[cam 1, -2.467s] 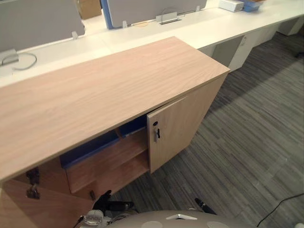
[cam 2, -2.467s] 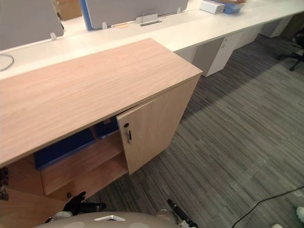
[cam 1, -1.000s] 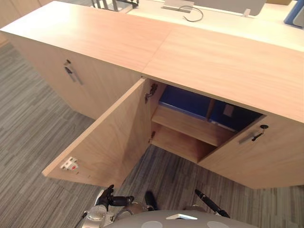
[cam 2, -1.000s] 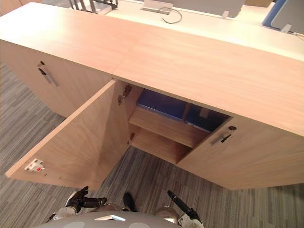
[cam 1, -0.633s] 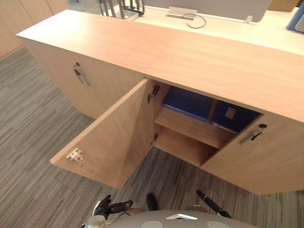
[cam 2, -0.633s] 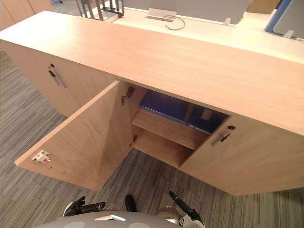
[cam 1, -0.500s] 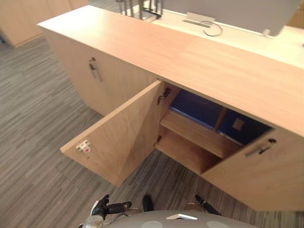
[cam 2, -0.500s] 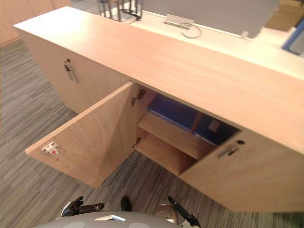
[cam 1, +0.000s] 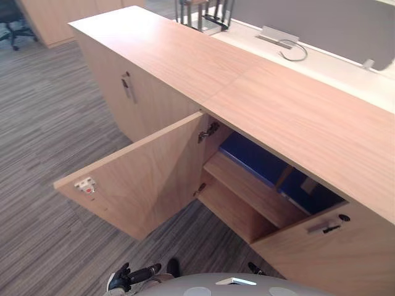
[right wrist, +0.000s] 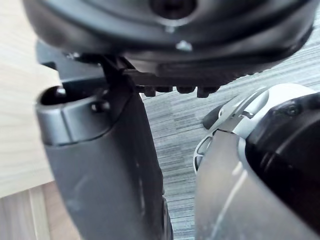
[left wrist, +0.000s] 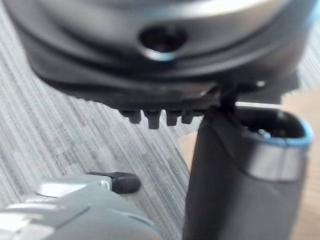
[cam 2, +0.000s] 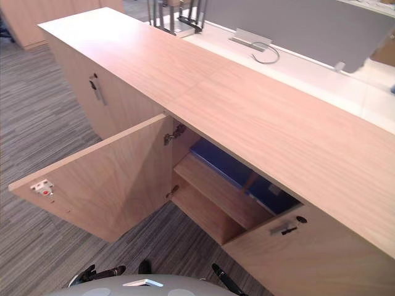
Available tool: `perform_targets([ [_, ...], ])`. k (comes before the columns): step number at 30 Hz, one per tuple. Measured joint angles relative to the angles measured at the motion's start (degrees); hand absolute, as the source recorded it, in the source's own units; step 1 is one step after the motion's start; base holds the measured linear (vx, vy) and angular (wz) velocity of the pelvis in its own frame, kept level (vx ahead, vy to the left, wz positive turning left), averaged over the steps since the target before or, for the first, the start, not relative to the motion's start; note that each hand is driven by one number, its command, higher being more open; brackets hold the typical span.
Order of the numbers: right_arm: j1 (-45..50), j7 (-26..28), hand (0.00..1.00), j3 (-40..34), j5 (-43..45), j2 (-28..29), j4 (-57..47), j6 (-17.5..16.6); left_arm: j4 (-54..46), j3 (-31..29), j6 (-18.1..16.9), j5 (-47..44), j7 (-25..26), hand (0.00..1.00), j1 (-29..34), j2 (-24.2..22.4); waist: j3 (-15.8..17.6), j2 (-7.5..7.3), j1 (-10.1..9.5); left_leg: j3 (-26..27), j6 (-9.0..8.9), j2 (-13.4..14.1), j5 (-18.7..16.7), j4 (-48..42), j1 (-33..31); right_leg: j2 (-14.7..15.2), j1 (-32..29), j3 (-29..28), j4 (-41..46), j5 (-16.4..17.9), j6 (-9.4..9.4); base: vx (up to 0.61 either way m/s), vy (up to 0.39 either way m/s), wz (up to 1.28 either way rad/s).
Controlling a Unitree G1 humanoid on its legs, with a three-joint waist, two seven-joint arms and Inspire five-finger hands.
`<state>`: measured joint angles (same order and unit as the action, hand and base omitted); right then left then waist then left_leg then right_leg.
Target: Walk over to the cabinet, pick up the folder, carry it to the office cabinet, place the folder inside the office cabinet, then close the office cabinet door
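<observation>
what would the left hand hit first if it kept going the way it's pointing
Probably the carpet: the left hand hangs low, fingers aimed across the floor, short of the open cabinet door. Depth is unclear.

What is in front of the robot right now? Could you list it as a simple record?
furniture: long wood cabinet on grey carpet
left door: swung wide open
right door: partly open
inside: blue folders on the upper shelf
left hand: low, near the floor, open, holding nothing
right hand: low, open, holding nothing
task state: cabinet doors not yet closed
</observation>
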<state>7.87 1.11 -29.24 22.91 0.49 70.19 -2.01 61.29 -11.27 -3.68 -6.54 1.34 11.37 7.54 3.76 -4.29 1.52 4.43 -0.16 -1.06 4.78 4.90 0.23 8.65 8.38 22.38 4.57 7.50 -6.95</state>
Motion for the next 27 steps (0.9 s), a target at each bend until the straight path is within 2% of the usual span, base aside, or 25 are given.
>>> perform_targets([
  [2, -0.81, 0.07, 1.0, -0.35, -0.06, -0.15, 0.39, -0.02, -0.29, -0.55, 0.07, -0.37, 0.03, 1.0, -0.74, 0.24, 1.17, -0.3, 0.18, 0.81, 0.16, 0.08, -1.82, -1.95, -1.39, 0.39, 0.71, 1.89, 0.23, 0.08, 0.2, -0.05, -0.026, 0.38],
  [3, -1.81, 0.18, 1.0, -2.0, -0.08, 0.38, 0.46, -0.01, -1.55, -1.19, 0.2, -0.85, -0.01, 1.0, -0.81, 0.35, 2.01, -0.48, 0.22, 7.68, 0.87, 2.03, -5.86, -9.33, -4.28, 1.1, 0.57, 3.28, 0.28, -0.07, 0.65, -0.1, 0.015, 0.21],
  [4, -2.14, 0.2, 1.0, -3.52, -0.1, 0.3, 0.46, 0.02, -2.85, -2.39, 0.32, -1.71, -0.06, 1.0, -0.64, -0.14, 3.12, -0.54, 0.05, 15.35, 2.29, 6.14, -10.87, -20.43, -7.42, 1.51, 0.61, 4.58, 0.42, 0.47, 1.44, -0.12, 0.034, 0.12],
  [5, -2.05, 0.17, 1.0, -4.7, -0.11, 0.02, 0.28, 0.08, -3.41, -3.29, 0.51, -2.14, -0.08, 1.0, -0.51, -0.72, 3.25, 0.11, -0.05, 17.43, 2.13, 8.2, -12.56, -25.31, -8.38, 1.51, 0.64, 4.92, 0.56, 0.72, 1.3, -0.12, 0.131, 0.07],
  [6, -1.69, 0.11, 1.0, -6.86, -0.11, -0.76, -0.12, 0.27, -4.78, -4.52, 1.38, -2.12, -0.26, 1.0, -0.56, -1.68, 3.37, 2.08, 0.18, 18.95, 1.32, 10.73, -16.43, -31.1, -9.11, 1.56, 0.65, 5.22, 2.02, 1.41, 0.62, -0.08, 0.249, 0.15],
  [7, -1.3, 0.08, 1.0, -8.84, -0.11, -1.37, -0.67, 0.39, -7.27, -6.07, 1.88, -2.1, -0.59, 1.0, -0.68, -2.25, 3.59, 4.47, 0.31, 18.5, 0.9, 10.87, -19.24, -32.31, -9.78, 1.43, 0.61, 5.45, 3.86, 2.78, -0.09, -0.06, 0.327, 0.31],
  [9, -0.09, 0.61, 1.0, -10.75, -0.2, -1.17, -0.48, 1.15, -11.54, -9.05, 2.45, -2.29, -0.76, 1.0, -0.96, -1.97, 3.35, 3.82, 0.52, 17.03, 0.98, 7.05, -18.71, -28.85, -10.01, 3.33, -0.17, 5.36, 4.77, 3.3, 0.12, -0.01, 0.233, 0.59],
  [10, 0.84, 0.94, 1.0, -12.74, -0.36, -1.13, 0.16, 1.88, -15.26, -10.92, 2.59, -2.35, -0.85, 1.0, -3.0, -1.67, 2.86, 2.87, 0.71, 16.0, 0.43, 3.82, -17.63, -23.76, -9.72, 4.06, -1.01, 5.14, 4.01, 3.65, 1.01, 0.02, 0.163, 1.03],
  [11, 1.53, 1.08, 1.0, -15.05, -2.3, -0.26, 0.68, 2.27, -19.14, -13.0, 2.98, -2.38, -1.36, 1.0, -4.08, -0.43, 2.01, 0.74, 1.63, 19.01, 1.08, 3.47, -19.02, -26.67, -10.16, 5.69, -1.56, 5.39, 2.24, 2.93, 1.49, 0.02, 0.125, 0.95],
  [12, 1.82, 1.3, 1.0, -16.32, -2.78, -0.64, 0.52, 2.3, -21.29, -14.16, 3.29, -2.38, -1.61, 1.0, -4.27, 0.2, 2.62, 2.59, 1.46, 18.76, 1.8, 6.32, -19.03, -29.88, -10.72, 4.75, -1.3, 6.08, 2.9, 2.39, 0.49, 0.09, 0.107, 0.58],
  [13, 1.71, 1.57, 1.0, -18.71, -4.53, -1.17, 1.2, 2.91, -23.82, -16.12, 4.39, -2.33, -1.79, 1.0, -5.03, 2.2, 2.29, 3.33, 1.59, 16.38, 0.98, 6.43, -19.7, -28.4, -9.67, 4.11, -1.36, 5.88, 3.59, 1.86, -0.3, 0.14, 0.166, 0.18],
  [15, 2.04, 2.42, 1.0, -20.66, -4.57, -0.52, 1.64, 3.95, -26.83, -16.62, 5.72, -1.99, -2.18, 1.0, -5.8, 7.78, 1.24, 2.73, 1.71, 16.2, 1.56, 3.72, -16.42, -20.9, -7.4, 4.6, -1.46, 6.27, 2.2, -1.56, 0.45, 0.12, 0.167, 0.19],
  [17, 1.92, 2.43, 1.0, -23.12, -4.42, 0.82, 1.6, 4.29, -30.38, -16.74, 6.43, 0.32, -2.6, 1.0, -9.81, 13.93, -0.26, 3.32, 1.55, 14.86, 1.83, 1.73, -9.65, -8.42, -4.24, 4.11, -4.01, 7.15, 2.08, -5.28, 2.48, 0.08, 0.102, 0.33],
  [19, 1.75, 2.62, 1.0, -23.28, -4.39, 0.93, 1.15, 4.5, -30.47, -16.68, 6.67, 3.88, -2.33, 1.0, -13.86, 17.22, -0.13, 4.08, 1.6, 14.09, 1.84, 1.77, -7.5, -4.61, -2.59, 3.3, -4.17, 5.92, 2.1, -5.45, 2.78, 0.06, 0.026, 0.24],
  [22, 1.33, 3.26, 1.0, -23.08, -4.37, 1.1, -0.14, 5.1, -30.45, -16.3, 9.25, 11.79, -1.77, 1.0, -17.84, 20.44, 0.02, 4.34, 1.79, 14.52, 1.49, 2.69, -7.17, -3.26, 0.55, 0.56, -3.32, 2.26, -2.27, -5.04, 3.06, 0.07, -0.082, -0.04],
  [23, 1.28, 3.42, 1.0, -23.02, -4.3, 1.16, -0.43, 5.13, -30.45, -15.76, 9.55, 13.44, -1.61, 1.0, -18.56, 20.75, 0.07, 4.42, 1.8, 14.63, 1.2, 2.89, -6.98, -2.97, 1.22, -0.09, -3.42, 2.27, -3.51, -5.14, 3.09, 0.03, -0.131, -0.08],
  [24, 1.21, 3.48, 1.0, -23.01, -3.96, 1.46, -0.9, 5.16, -30.45, -13.35, 10.12, 16.19, -1.58, 1.0, -19.98, 21.69, -0.02, 4.27, 1.75, 14.82, 0.51, 2.83, -6.56, -1.97, 2.67, -1.16, -4.06, 2.24, -5.54, -6.8, 2.9, 0.0, -0.142, -0.04],
  [25, 1.1, 3.49, 1.0, -23.01, -3.57, 1.4, -1.11, 5.19, -30.51, -11.1, 10.11, 17.64, -1.6, 1.0, -20.54, 22.1, -0.19, 4.43, 1.74, 14.93, -0.09, 2.72, -6.27, -0.67, 3.82, -1.25, -4.57, 2.95, -5.01, -6.8, 3.02, 0.03, -0.161, -0.13],
  [27, 0.33, 3.99, 1.0, -23.04, -2.0, 1.33, -1.7, 5.1, -31.63, -4.96, 10.1, 22.42, -2.56, 1.0, -20.62, 22.33, -1.12, 5.97, 1.72, 16.33, -1.24, 3.84, -6.07, 0.02, 4.44, -2.22, -5.33, 0.65, -4.21, -6.84, 3.04, 0.04, -0.11, -0.34],
])
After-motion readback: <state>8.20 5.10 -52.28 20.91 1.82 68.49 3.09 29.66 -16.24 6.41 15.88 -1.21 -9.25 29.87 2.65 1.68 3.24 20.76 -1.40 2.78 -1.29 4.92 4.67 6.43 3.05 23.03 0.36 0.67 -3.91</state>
